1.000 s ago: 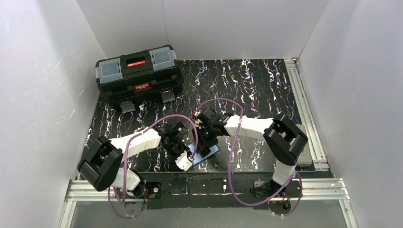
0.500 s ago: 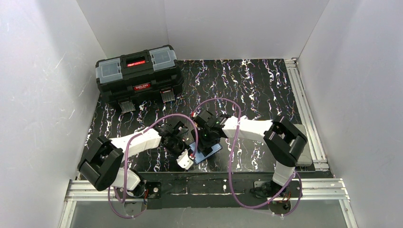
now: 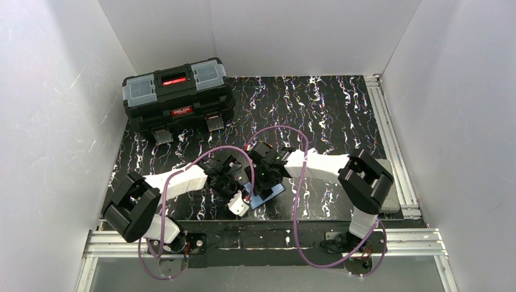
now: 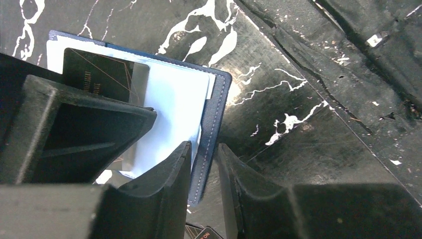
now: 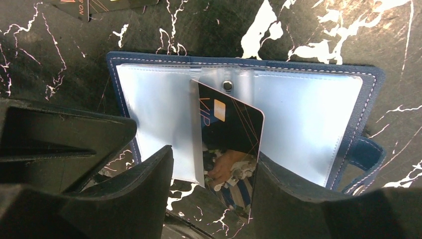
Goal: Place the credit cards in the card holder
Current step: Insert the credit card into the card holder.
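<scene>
The card holder (image 3: 274,192) (image 5: 308,119) lies open on the table, navy outside, light blue with clear pockets inside. A dark credit card (image 5: 234,134) marked VIP, with a gold chip, rests across its middle beside a clear pocket leaf, its near end past the holder's edge. My right gripper (image 5: 214,159) (image 3: 260,182) is open astride that card, the card's edge against one finger. My left gripper (image 4: 205,154) (image 3: 245,199) stands narrowly open with the card holder's (image 4: 174,99) stitched navy edge running between its fingertips. A second dark credit card (image 5: 94,6) lies on the table beyond.
A big black toolbox (image 3: 177,94) stands at the back left. Aluminium rails run along the right side (image 3: 389,134) and the near edge (image 3: 261,240). White walls enclose the table. Part of another card (image 4: 209,233) shows under my left fingers.
My right gripper has shifted a little left and nearer over the open card holder, and its jaws have widened slightly. The left arm has barely moved.
</scene>
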Robot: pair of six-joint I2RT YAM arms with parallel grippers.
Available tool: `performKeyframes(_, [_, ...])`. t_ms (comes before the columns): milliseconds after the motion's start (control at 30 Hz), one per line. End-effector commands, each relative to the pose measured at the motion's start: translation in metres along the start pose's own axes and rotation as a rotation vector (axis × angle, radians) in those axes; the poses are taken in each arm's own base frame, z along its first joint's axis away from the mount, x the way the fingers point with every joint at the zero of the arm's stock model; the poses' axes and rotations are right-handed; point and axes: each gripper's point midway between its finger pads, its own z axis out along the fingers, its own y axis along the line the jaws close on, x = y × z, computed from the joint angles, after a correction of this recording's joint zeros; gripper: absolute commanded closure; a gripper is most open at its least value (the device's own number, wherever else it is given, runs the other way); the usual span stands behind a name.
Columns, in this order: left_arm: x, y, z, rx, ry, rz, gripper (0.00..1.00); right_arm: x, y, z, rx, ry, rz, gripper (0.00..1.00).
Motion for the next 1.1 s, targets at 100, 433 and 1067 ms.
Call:
performKeyframes(100, [-0.002, -0.034, 0.004, 0.209, -0.035, -0.077, 0.7, 0.004, 0.012, -0.013, -0.068, 0.002, -0.031, 0.35])
performKeyframes(433, [0.014, -0.05, 0.004, 0.33, 0.019, 0.0, 0.67, 0.005, -0.002, -0.022, -0.117, -0.007, 0.027, 0.26])
performKeyframes(1067, [0.011, -0.056, 0.001, 0.351, 0.016, -0.033, 0.71, -0.003, -0.006, -0.021, -0.186, -0.002, 0.065, 0.25])
